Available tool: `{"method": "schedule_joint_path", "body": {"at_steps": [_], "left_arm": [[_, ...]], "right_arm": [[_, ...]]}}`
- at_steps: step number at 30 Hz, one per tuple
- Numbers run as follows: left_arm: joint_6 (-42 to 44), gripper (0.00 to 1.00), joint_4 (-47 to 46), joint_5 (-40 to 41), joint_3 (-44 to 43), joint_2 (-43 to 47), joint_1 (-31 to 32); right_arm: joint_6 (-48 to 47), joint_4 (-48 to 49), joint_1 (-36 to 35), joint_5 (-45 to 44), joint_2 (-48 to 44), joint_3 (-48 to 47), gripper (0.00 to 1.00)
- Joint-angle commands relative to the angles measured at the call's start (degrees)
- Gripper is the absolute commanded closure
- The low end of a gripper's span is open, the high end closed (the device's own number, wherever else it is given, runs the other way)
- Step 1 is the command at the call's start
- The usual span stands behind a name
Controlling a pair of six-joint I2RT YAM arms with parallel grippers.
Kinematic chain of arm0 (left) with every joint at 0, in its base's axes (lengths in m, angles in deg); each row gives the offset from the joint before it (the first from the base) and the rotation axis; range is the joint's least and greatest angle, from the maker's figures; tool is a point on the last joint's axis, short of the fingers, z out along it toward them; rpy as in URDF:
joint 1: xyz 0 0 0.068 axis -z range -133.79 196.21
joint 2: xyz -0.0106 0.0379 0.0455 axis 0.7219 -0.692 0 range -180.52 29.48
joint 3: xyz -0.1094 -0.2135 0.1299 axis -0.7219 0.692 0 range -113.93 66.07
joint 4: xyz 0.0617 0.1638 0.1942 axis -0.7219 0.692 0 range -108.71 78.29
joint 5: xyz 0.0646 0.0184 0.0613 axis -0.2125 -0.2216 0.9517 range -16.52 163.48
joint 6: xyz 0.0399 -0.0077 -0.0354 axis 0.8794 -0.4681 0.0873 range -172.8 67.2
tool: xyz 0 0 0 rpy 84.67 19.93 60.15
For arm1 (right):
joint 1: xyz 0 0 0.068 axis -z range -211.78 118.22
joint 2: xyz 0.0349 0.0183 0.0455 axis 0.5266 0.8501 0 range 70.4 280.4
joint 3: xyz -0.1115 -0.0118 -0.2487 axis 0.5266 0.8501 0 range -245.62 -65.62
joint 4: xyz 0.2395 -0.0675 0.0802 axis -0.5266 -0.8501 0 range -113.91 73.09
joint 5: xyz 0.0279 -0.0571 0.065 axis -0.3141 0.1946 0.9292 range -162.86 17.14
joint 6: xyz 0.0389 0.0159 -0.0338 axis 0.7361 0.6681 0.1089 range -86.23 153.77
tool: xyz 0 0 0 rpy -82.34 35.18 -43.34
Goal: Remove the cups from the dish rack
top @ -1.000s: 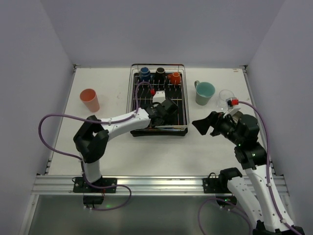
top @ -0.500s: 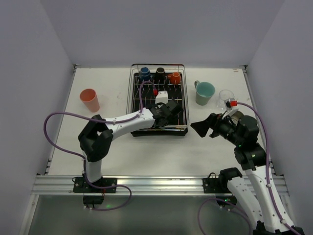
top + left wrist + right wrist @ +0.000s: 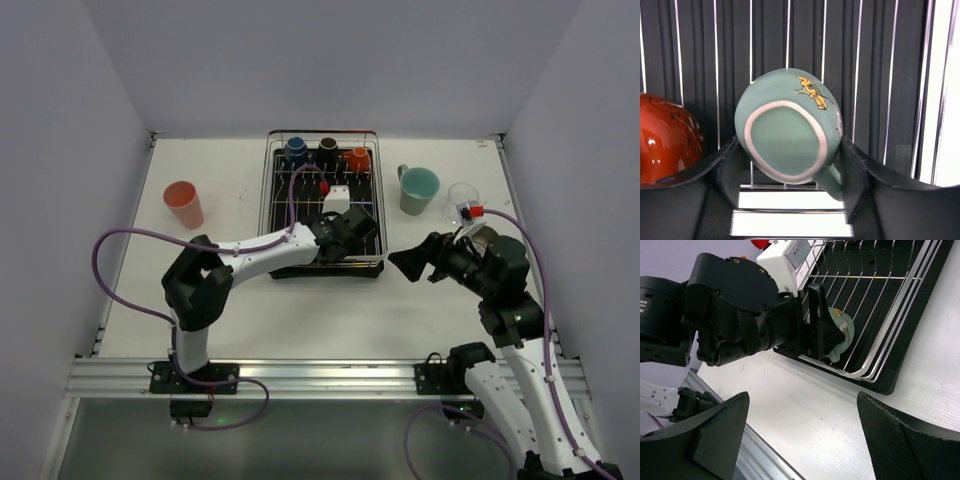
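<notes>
Unloading step in hand: the pick of the teal cup [image 3: 785,130] out of the dish rack [image 3: 272,200]; the lift was not yet made.
Left gripper [image 3: 789,150]: its two fingers stood on both sides of the teal cup and seemed to touch its walls, so I judged it as gripping this cup.
Teal cup: between the fingers of the left hand, lying tilted on the wires. Its base was turned to the wrist and its handle was low, beside one finger.
Red cup [image 3: 665,135]: just outside the other finger, very near to it.
Blue cup [image 3: 296,150], black cup [image 3: 328,150], orange cup [image 3: 358,157]: in the rack beyond the left hand, well apart from it.
Right gripper [image 3: 804,405]: wide open and holding nothing, above the table [image 3: 330,300], with the rack's corner in front of it.
Salmon cup [image 3: 184,204]: on the table, far to the left of the left hand.
Pale green mug [image 3: 419,190], clear cup [image 3: 463,196]: on the table beyond the right hand.
Next move: probably opening the left gripper again, still down in the rack. The lift called for a firm hold, because the round smooth wall could slip, and for care not to push the red cup.
</notes>
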Motion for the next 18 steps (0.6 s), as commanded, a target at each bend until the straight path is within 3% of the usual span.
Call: {"method": "schedule_joint_path", "body": {"at_steps": [1, 6, 14, 18], "left_arm": [[1.2, 0.42, -6.5, 6.2, 3.2, -1.0, -1.3], [3.9, 0.68, -10.7, 6.7, 5.4, 2.8, -1.3], [8.5, 0.83, -19.4, 6.6, 10.9, 9.5, -1.4], [8.8, 0.88, -19.1, 6.0, 11.0, 9.9, -1.4]], "right_arm": [[1.0, 1.0, -0.3, 2.1, 0.2, -0.4, 0.09], [1.4, 1.3, -0.5, 2.3, 0.5, -0.7, 0.09], [4.0, 5.3, -1.0, 3.0, 2.3, -0.5, 0.09], [4.4, 6.3, -1.4, 2.4, 3.6, -0.7, 0.09]]}}
